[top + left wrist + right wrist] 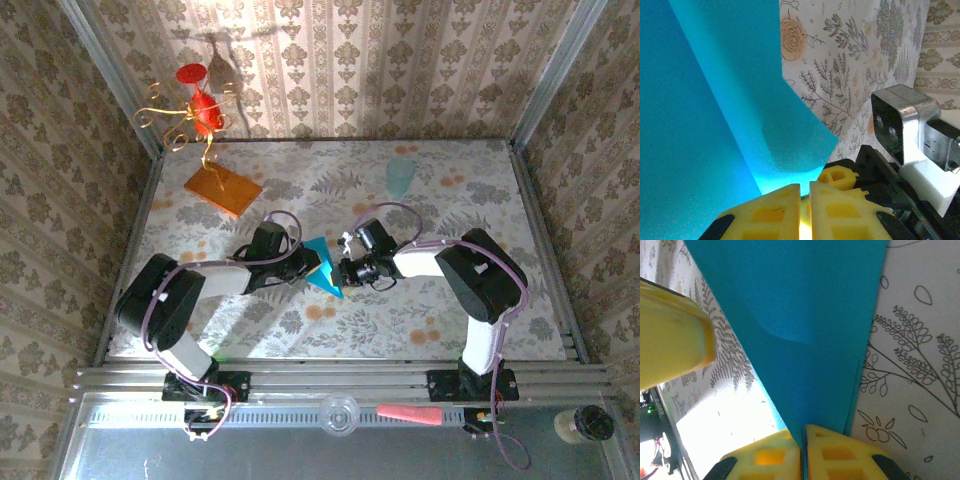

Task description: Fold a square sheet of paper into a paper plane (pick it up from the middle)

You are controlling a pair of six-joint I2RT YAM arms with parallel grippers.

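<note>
**Top external view: right pincer nipped onto the teal sheet at mid-counter, left one slightly open at it**

Top external view shows the two arms reaching in from the lower left and lower right of the frame. They meet just below the centre, where the sheet of paper [325,270] sits between them as a small teal, pointed shape, held off the floral counter [480,200]. The left pincer [308,268] touches its left side and the right pincer [346,270] its right side.

On the left wrist view, the sheet [715,100] fills the left and centre of the frame, bowed in a soft curve. Its lower edge runs down into the thin slit between the yellow fingers [770,210] at the bottom – jaws slightly apart, not clamped on the paper. Part of the right arm's yellow tip shows just beside the sheet's lower right corner.

On the right wrist view, the sheet [800,315] hangs as a broad teal wedge from the top, narrowing to the bottom centre. There the right pincer's fingers [840,455] are pressed together on its edge. A blurred yellow finger of the left pincer [670,335] sits at the left edge.

Towards the upper left of the top view lie an orange slab [222,188] and a red-and-gold ornament [200,110] – a pale mint cup [400,176] stands at upper right, well apart from the paper.
</note>
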